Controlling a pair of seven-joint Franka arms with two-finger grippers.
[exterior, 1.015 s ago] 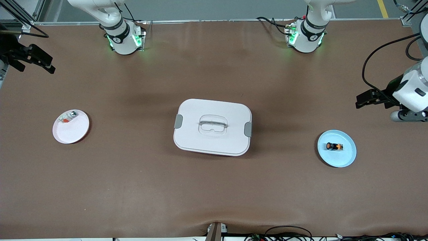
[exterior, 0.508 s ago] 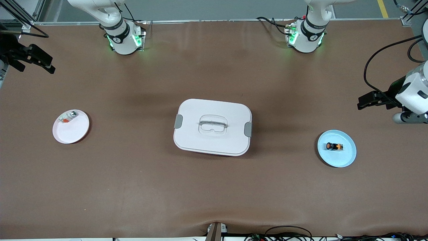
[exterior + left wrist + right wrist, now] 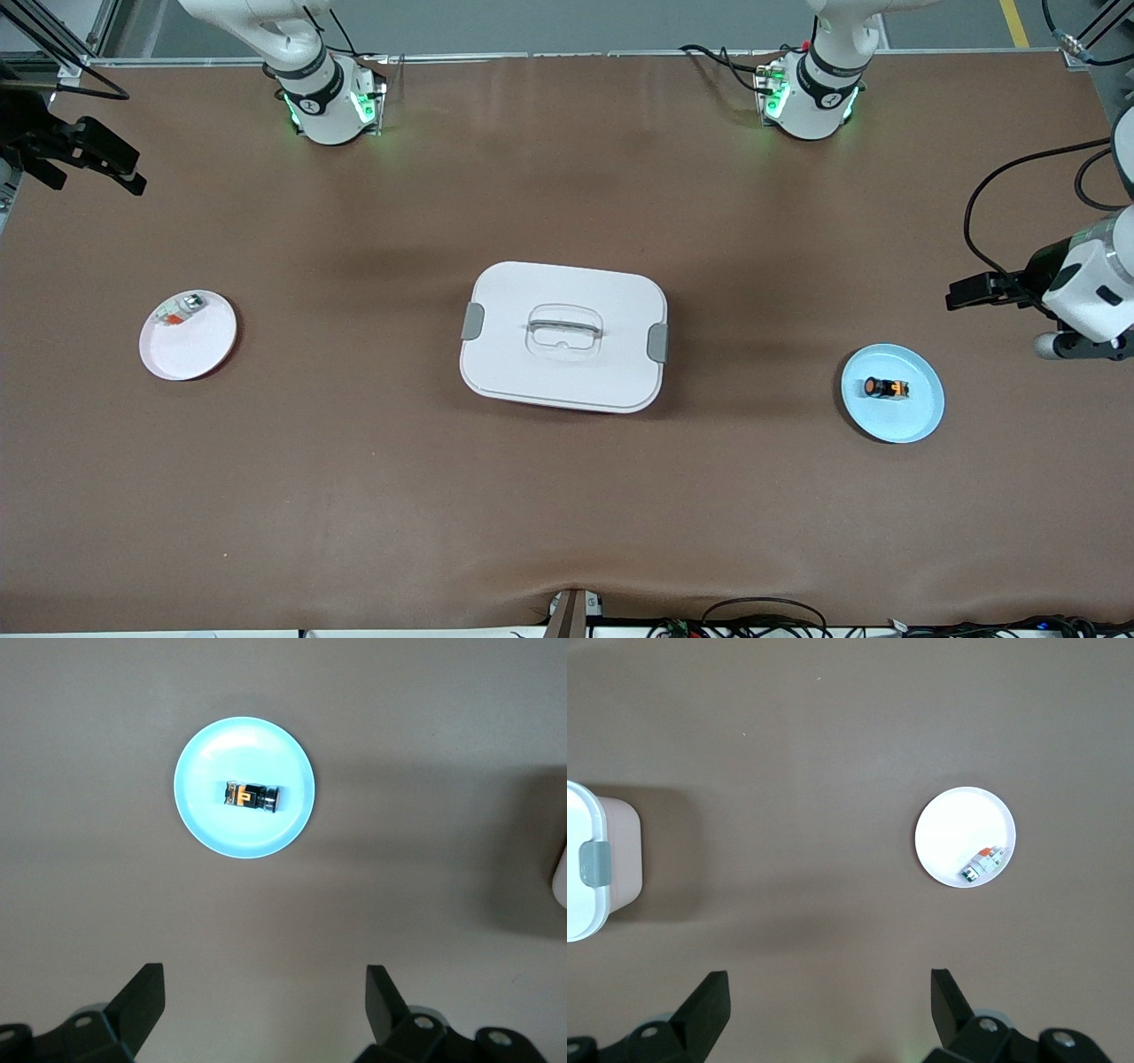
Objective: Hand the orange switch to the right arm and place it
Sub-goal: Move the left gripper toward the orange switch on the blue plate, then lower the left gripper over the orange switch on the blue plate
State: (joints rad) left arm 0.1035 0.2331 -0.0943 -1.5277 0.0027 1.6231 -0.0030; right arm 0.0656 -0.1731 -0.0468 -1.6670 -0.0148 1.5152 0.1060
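Observation:
The orange switch (image 3: pixel 886 388) lies on its side on a light blue plate (image 3: pixel 917 418) toward the left arm's end of the table. In the left wrist view the switch (image 3: pixel 252 797) lies in the middle of the plate (image 3: pixel 205 755). My left gripper (image 3: pixel 962 292) hangs open over bare table beside that plate, and its view (image 3: pixel 264 981) shows nothing between the fingers. My right gripper (image 3: pixel 124 174) waits open over the table edge at the right arm's end, empty in its own view (image 3: pixel 829 985).
A white lidded box (image 3: pixel 563 335) with grey latches stands mid-table. A pale pink plate (image 3: pixel 199 350) toward the right arm's end carries a small white-grey part (image 3: pixel 180 309), which also shows in the right wrist view (image 3: pixel 982 862). Black cables trail by the left wrist.
My left wrist has drifted a little toward the blue plate, jaws still wide. The right arm has not moved.

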